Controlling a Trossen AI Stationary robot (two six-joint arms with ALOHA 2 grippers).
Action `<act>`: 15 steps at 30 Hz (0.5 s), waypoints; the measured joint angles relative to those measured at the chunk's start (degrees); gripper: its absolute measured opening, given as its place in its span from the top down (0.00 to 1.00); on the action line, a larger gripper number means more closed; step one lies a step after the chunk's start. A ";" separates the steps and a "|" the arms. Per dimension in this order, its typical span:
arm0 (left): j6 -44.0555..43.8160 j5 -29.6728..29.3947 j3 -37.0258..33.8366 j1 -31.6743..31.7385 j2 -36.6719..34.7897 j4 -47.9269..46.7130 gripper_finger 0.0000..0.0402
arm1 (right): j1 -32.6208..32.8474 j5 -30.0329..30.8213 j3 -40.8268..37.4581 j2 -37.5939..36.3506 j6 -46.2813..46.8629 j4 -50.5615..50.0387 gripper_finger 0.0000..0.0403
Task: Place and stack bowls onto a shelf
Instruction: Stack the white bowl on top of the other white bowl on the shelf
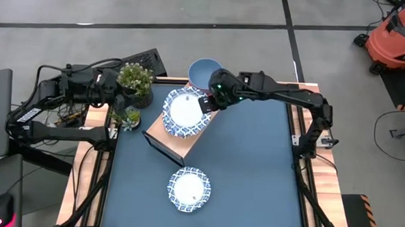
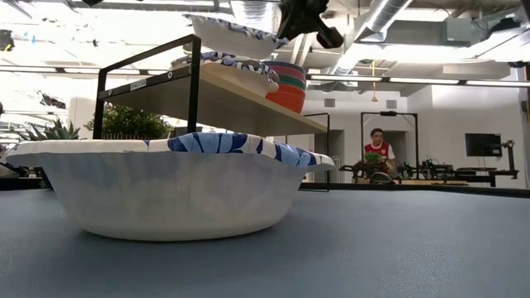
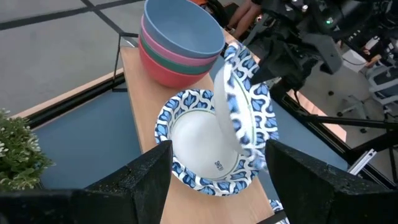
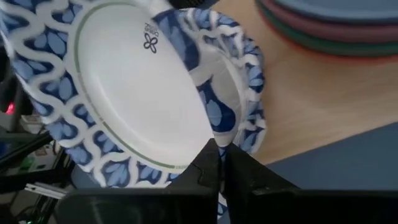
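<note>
White bowl pinched by its rim in right gripper, tipped above another bowl on shelf for stacking; left gripper wide, empty.

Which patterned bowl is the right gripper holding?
The tilted bowl pinched by its rim in the right gripper, above the bowl lying flat on the shelf. Another bowl sits alone on the table.
</note>
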 joint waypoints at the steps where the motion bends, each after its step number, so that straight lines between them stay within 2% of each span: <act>1: -0.02 0.00 0.00 0.00 -0.08 0.00 0.39 | -0.21 0.00 -0.02 0.04 0.01 -0.20 0.90; 11: -0.06 -0.02 0.00 0.00 -0.09 -0.01 0.39 | -1.69 -0.47 -0.04 0.50 -2.37 -0.29 0.90; 15: 0.67 -0.04 0.00 0.00 -0.11 0.01 0.39 | -1.90 -2.78 -0.04 0.48 -2.57 0.14 0.86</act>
